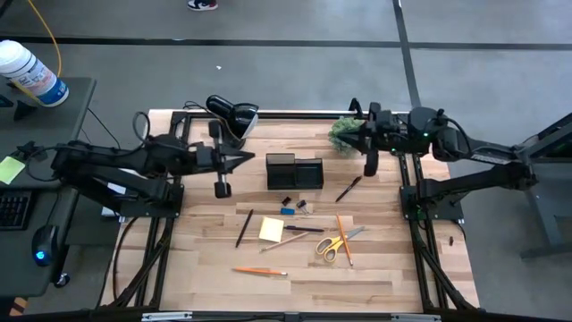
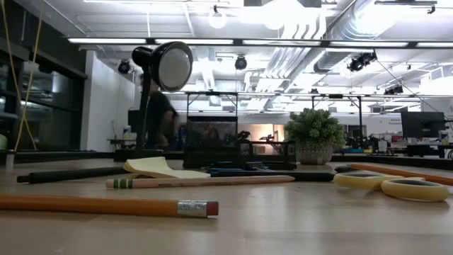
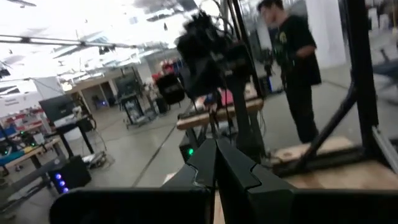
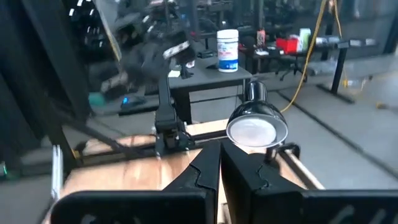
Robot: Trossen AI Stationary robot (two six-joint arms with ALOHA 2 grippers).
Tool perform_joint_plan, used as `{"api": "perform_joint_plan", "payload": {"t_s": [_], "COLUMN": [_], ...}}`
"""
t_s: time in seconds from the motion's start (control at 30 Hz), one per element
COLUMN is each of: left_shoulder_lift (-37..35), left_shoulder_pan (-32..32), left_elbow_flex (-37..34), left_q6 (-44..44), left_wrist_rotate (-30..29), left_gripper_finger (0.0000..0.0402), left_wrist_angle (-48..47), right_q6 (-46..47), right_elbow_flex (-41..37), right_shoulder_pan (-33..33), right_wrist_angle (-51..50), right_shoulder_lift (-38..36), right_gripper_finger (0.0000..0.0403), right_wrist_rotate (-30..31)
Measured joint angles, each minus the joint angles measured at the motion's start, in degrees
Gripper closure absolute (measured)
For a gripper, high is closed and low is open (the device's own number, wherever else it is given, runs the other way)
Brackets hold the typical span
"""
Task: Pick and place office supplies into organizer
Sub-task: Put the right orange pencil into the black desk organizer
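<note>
The black organizer [image 1: 295,170] stands toward the far middle of the table and also shows in the low view [image 2: 212,145]. The supplies lie on the wood in front of it: a dark pen [image 1: 349,189], a blue block [image 1: 287,211], small clips [image 1: 304,206], a yellow sticky pad [image 1: 272,230], another dark pen [image 1: 243,227], yellow-handled scissors [image 1: 335,243] and orange pencils [image 1: 259,271]. My left gripper [image 1: 250,158] hangs shut to the left of the organizer, its fingers [image 3: 216,165] together. My right gripper [image 1: 357,125] is shut over the far right, its fingers [image 4: 219,165] together.
A black desk lamp [image 1: 232,114] stands at the far edge, left of the organizer. A small green potted plant [image 1: 344,134] sits at the far edge under my right gripper. A person [image 3: 292,62] stands beyond the table. Bare wood lies along the near edge.
</note>
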Motion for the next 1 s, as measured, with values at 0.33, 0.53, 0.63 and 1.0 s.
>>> {"api": "perform_joint_plan", "payload": {"t_s": [0.33,0.53,0.63,1.0], "left_shoulder_lift": [1.9,1.7,1.7,7.5], "left_shoulder_pan": [7.5,12.0,14.0,17.7], "left_elbow_flex": [0.0,0.0,0.0,0.0], "left_q6": [-6.9,-15.5,-18.9,-14.9], "left_wrist_rotate": [12.9,13.1,13.5,18.2], "left_gripper_finger": [0.0401,0.0401,0.0401,0.0401], "left_wrist_angle": [-3.2,-2.4,-2.0,-1.8], "right_q6": [8.8,26.5,29.5,23.4], "right_elbow_flex": [0.0,0.0,0.0,0.0], "right_shoulder_pan": [0.0,-2.8,-4.1,-6.1], "right_wrist_angle": [5.1,7.2,8.7,8.9], "right_shoulder_lift": [6.4,9.1,11.1,20.7], "right_gripper_finger": [0.0391,0.0391,0.0391,0.0391], "right_wrist_rotate": [-1.8,-3.7,-7.1,-27.2]}}
